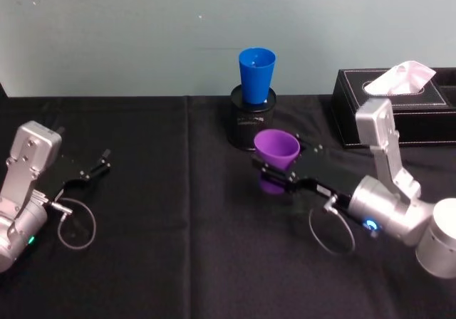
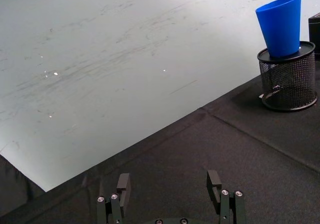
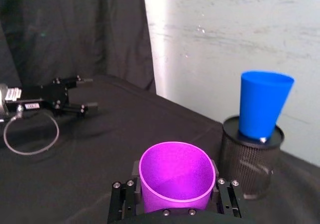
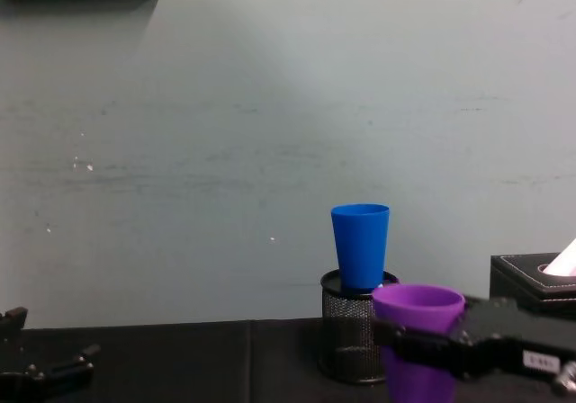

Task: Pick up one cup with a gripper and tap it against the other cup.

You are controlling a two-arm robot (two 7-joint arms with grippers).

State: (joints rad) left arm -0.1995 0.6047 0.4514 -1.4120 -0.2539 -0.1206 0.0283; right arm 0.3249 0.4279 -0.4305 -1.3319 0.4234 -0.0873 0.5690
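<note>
Risk first: your right gripper (image 1: 279, 171) holds the purple cup (image 1: 277, 149) upright, jaws clamped on its middle, and the blue cup (image 1: 256, 75) just beyond merely perches in the mesh pen holder (image 1: 251, 123), so I judge a hard tap could topple it. Your left gripper (image 2: 170, 189) hovers above the black cloth (image 1: 178, 226) well away, jaws apart. Chest view shows the blue rim sitting higher than the purple one, which the head view also shows.
</note>
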